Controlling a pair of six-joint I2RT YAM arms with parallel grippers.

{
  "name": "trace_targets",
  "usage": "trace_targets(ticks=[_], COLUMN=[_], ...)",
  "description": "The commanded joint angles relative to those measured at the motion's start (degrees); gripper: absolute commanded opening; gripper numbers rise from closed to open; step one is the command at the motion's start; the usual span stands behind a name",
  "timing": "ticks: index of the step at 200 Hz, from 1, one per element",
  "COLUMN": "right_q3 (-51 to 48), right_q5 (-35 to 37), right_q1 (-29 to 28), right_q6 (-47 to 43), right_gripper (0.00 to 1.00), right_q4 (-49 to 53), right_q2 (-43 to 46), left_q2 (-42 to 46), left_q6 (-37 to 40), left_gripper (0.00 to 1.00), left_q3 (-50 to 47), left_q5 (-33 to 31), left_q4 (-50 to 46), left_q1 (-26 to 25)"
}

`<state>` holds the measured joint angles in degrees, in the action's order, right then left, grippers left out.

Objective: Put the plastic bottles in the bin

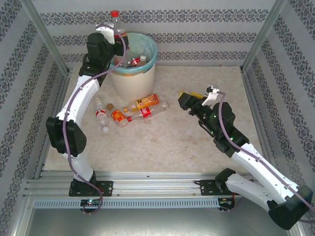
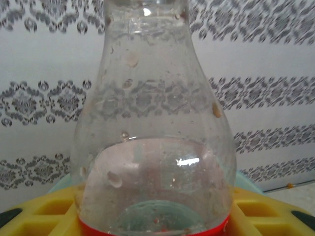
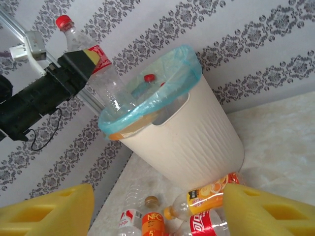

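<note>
1. Top external: walls [image 1: 197, 29] close in three sides, white paper with grey ornament bands. Metal frame posts [image 1: 47, 39] stand at the corners.
2. Table [image 1: 187, 142]: one, beige marbled top.
3. Bin [image 1: 134, 81]: one, upright at far left of the table, mouth up, teal liner over the rim.
4. Left gripper [image 3: 88, 59]: clamped on the held bottle [image 3: 108, 83] at its red label, over the bin's far-left rim.
5. Right gripper [image 1: 188, 98]: yellow fingers spread wide, nothing between them. It sits high over the table, right of the loose bottles and apart from them.
6. Held bottle: one, clear, red cap up. Long axis is near vertical with a slight tilt, and the base is at rim level over the bin mouth.
7. Loose bottles [image 1: 146, 102]: four countable, though the clear ones are hard to separate.
   - All lie on their sides, just in front of the bin.
   - The orange-label and red-label ones run left-right, side by side.
   - The clear one at left runs far-near.
8. Bottles in bin [image 1: 140, 60]: at least two, lying down, one red cap showing.
</note>
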<state>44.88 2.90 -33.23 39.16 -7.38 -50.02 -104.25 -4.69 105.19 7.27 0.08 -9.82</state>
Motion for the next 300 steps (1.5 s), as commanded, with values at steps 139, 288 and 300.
trace_targets(ticks=[139, 288, 300], right_q3=[-3.75, -3.57, -3.57], right_q5=[2.18, 2.74, 2.52], right_q1=[0.15, 0.1, 0.1], right_q6=[2.0, 2.77, 2.77], right_gripper=[0.7, 0.7, 0.7], right_q4=[0.35, 0.61, 0.75], right_q2=[2.57, 2.38, 2.31], left_q2=[-6.98, -13.54, -14.05], left_q6=[9.03, 11.71, 10.75], left_gripper=[0.51, 0.62, 0.71], left_q3=[-6.3, 12.51, 13.69], left_q5=[0.89, 9.55, 9.61], left_q4=[-7.4, -28.14, -29.83], left_q1=[1.34, 1.88, 1.75])
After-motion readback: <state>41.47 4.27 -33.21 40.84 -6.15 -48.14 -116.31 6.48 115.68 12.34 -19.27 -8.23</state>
